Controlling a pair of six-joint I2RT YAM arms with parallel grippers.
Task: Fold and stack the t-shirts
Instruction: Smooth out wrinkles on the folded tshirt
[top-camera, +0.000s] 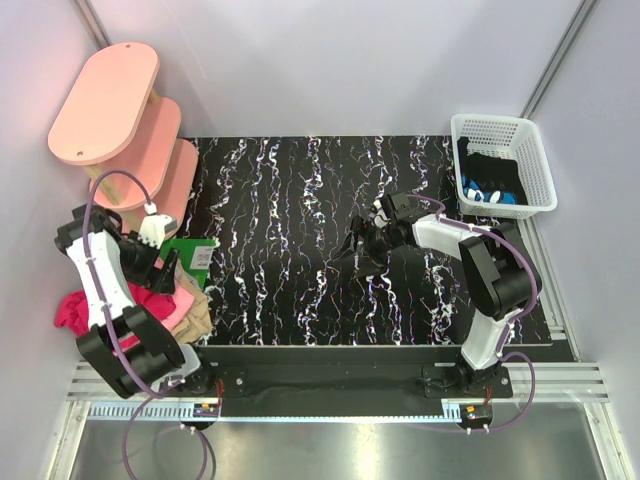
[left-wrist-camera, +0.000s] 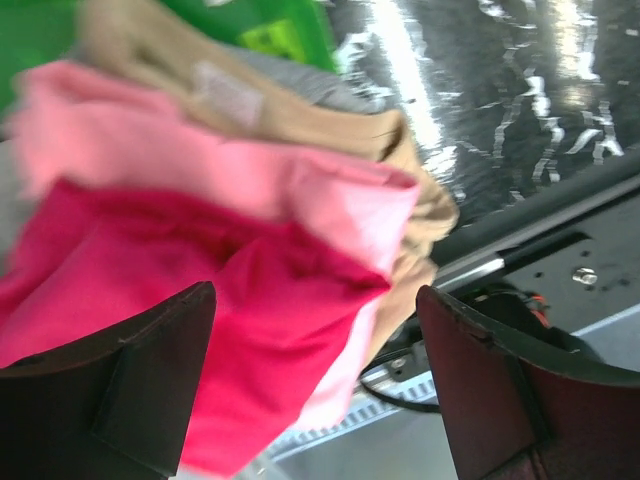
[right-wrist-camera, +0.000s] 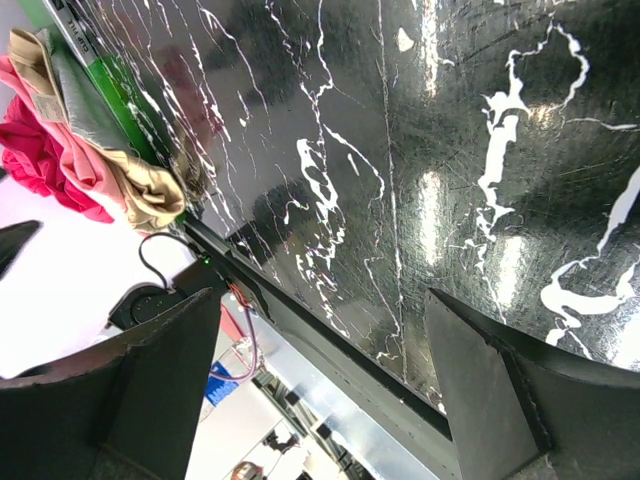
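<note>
A crumpled pile of soft crimson-pink, light pink and tan cloth t-shirts (left-wrist-camera: 200, 170) sits at the near-left corner of the black, white-veined surface (top-camera: 300, 200). The left fingers (left-wrist-camera: 130, 380) hover spread wide just above the pile, holding nothing. The right fingers (right-wrist-camera: 130, 390) are parted and empty over the surface's middle.

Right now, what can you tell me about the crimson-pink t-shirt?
The crimson-pink t-shirt is soft plain cloth, crumpled, not folded. It lies in a heap at the table's left edge, against a light pink shirt that overlaps a tan shirt. Part droops past the edge. The left gripper hangs above it, jaws open; contact is unclear.
</note>
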